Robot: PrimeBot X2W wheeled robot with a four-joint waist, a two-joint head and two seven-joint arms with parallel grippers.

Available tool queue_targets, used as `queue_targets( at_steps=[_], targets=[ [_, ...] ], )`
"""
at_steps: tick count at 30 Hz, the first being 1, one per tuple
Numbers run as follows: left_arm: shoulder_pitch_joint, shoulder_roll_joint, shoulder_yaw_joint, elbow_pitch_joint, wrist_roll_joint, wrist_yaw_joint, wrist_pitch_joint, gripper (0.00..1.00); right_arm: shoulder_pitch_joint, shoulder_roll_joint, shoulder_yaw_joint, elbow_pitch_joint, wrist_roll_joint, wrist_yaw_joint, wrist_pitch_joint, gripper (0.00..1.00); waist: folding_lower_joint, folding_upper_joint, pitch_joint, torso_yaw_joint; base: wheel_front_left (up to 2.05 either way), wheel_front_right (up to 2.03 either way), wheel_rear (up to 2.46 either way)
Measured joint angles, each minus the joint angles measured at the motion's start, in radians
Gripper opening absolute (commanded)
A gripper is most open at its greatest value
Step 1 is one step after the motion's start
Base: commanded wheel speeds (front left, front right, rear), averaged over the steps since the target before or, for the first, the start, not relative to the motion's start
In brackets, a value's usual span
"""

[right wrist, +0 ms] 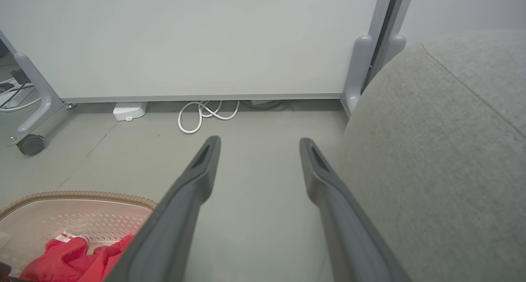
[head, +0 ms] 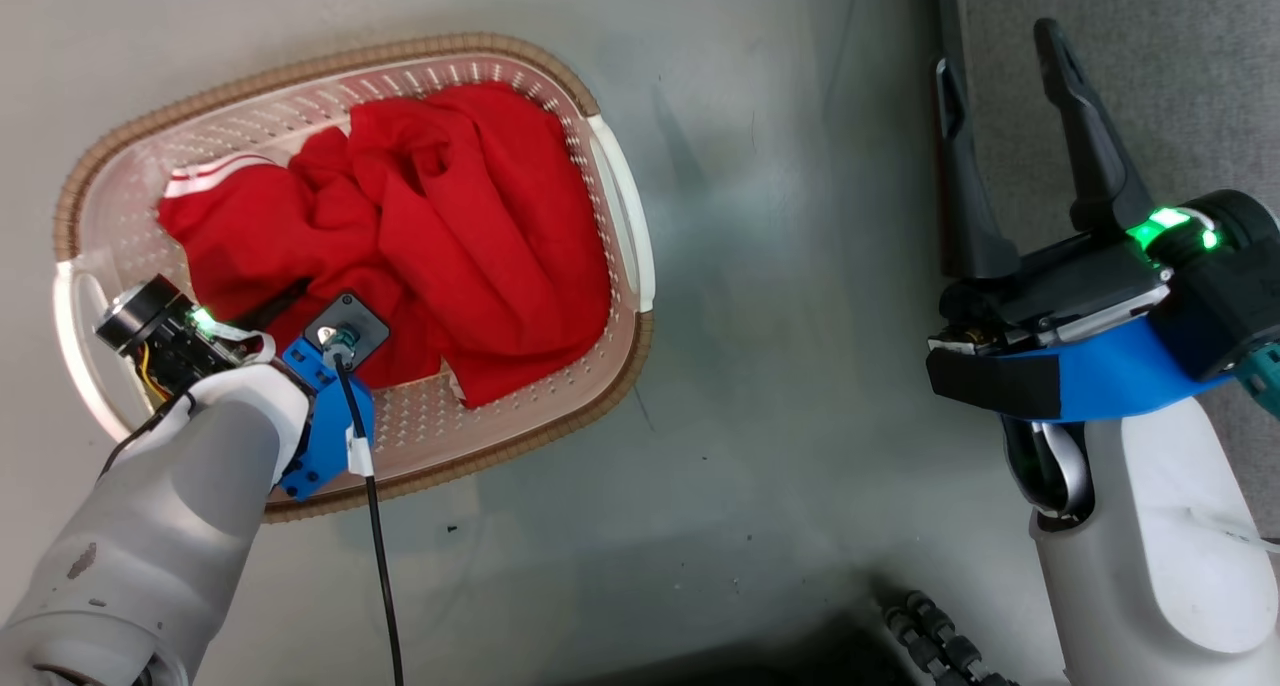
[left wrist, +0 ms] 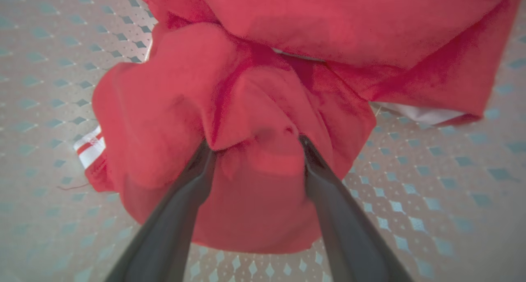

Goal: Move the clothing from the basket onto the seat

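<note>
Head view: clothing (head: 470, 216) heaped inside basket (head: 300, 66) on floor (head: 780, 366); right hand (head: 997, 51) spread, empty.
Left wrist view: left hand (left wrist: 254, 144) spread wide, straddling a clothing fold, unclenched.
Right wrist view: seat (right wrist: 431, 150) just beside right hand.

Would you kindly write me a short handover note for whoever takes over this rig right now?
Left tool: open, down in the basket, fingers either side of a fold of the clothing; not closed on it.
Right tool: open, empty, above the floor beside the seat.
Done: nothing delivered; the clothing in view lies in the basket, none on the visible part of the seat.
Left: close on the fold, lift, carry to the seat, release; repeat if more remains.
</note>
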Motion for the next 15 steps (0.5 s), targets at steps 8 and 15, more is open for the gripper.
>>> queue_targets(
  at_steps=[8,15],
  targets=[
    [-0.04,0.005,-0.018,0.003,0.005,0.012,0.015,1.0,-0.004,0.0,-0.017,-0.02,0.001,0.0,0.0,1.0,0.0,0.0,0.063,-0.013,0.0,0.0,0.0],
    [-0.055,0.011,-0.038,0.005,0.012,0.016,0.042,0.0,-0.011,0.0,-0.017,-0.021,0.004,0.0,0.0,1.0,0.0,0.0,0.069,-0.021,0.0,0.0,0.0]
  ],
)
